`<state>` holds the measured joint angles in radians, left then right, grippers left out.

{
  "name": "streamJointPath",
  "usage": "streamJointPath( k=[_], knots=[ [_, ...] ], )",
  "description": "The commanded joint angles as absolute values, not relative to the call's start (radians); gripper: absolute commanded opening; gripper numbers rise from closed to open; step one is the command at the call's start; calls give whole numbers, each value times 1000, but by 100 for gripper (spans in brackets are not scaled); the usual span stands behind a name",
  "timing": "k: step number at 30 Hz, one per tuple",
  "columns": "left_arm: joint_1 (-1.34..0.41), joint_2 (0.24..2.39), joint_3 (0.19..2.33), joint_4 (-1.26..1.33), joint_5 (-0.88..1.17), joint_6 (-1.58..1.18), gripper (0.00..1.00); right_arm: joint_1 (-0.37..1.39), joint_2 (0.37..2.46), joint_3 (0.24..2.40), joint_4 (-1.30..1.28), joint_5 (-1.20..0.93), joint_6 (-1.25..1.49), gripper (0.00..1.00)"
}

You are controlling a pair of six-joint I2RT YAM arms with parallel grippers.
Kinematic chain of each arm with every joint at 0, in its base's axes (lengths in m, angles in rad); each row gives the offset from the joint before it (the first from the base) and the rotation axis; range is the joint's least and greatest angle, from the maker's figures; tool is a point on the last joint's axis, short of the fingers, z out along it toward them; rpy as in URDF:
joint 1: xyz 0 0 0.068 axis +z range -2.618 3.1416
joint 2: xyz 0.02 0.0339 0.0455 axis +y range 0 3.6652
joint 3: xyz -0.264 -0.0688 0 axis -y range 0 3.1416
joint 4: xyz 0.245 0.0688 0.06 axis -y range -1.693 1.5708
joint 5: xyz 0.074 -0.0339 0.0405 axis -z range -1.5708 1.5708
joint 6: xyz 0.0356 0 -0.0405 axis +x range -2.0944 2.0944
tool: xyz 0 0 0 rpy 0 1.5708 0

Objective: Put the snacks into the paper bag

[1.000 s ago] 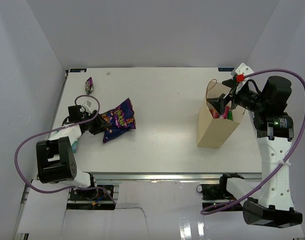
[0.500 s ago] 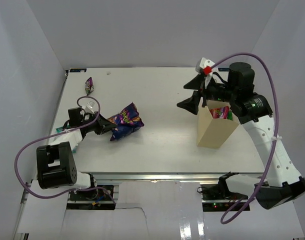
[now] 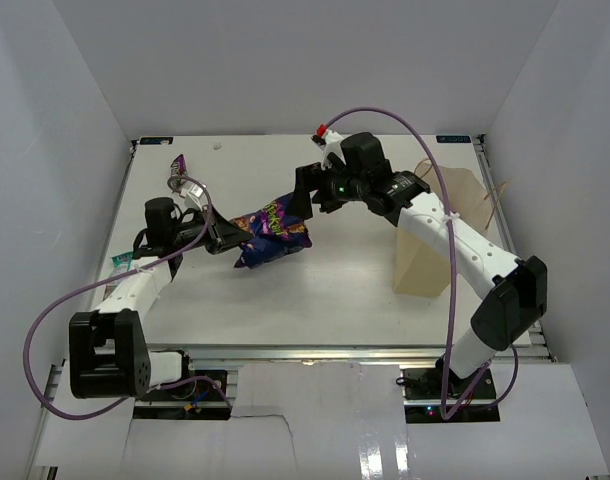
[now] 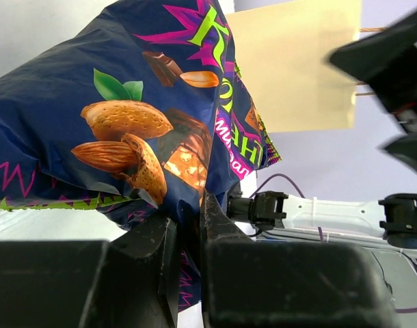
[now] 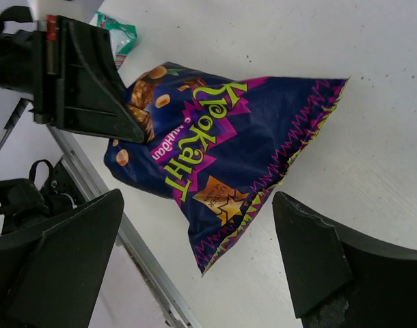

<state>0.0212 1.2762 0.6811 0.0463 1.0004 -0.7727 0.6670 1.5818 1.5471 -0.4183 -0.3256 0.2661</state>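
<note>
The big purple bag (image 3: 272, 232) hangs over the table's middle-left, and my left gripper (image 3: 231, 240) is shut on its left end. In the left wrist view the jaws (image 4: 190, 220) pinch the purple bag's (image 4: 126, 116) edge. My right gripper (image 3: 305, 196) is open just right of and above the bag; in its wrist view the purple bag (image 5: 215, 147) lies between and ahead of the wide fingers (image 5: 51, 266), untouched. The tan paper bag (image 3: 425, 262) stands at right, partly behind the right arm. A small dark purple bar (image 3: 178, 166) lies far left, a pale teal packet (image 3: 120, 262) at the left edge.
The right arm stretches across the table from the paper bag (image 4: 297, 68) toward the left arm. White walls close in the table on three sides. The table's metal front rail (image 5: 147, 263) runs below the hanging bag in the right wrist view.
My left gripper closed on the purple bag, lifted it and carried it right. The right arm swung left from over the paper bag to the purple bag, jaws still open.
</note>
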Motion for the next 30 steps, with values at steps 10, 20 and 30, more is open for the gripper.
streamJointPath(
  k=[10,20,30],
  knots=[
    [-35,1172,793,285,1095,-943,8,686,1647,1532,-364,-287,523,92],
    [-48,1137,816,371,1091,-1034,8,681,1680,1528,-353,-328,558,94],
    [-48,1123,810,376,1077,-1023,8,672,1588,1601,-351,-114,391,90]
  ],
)
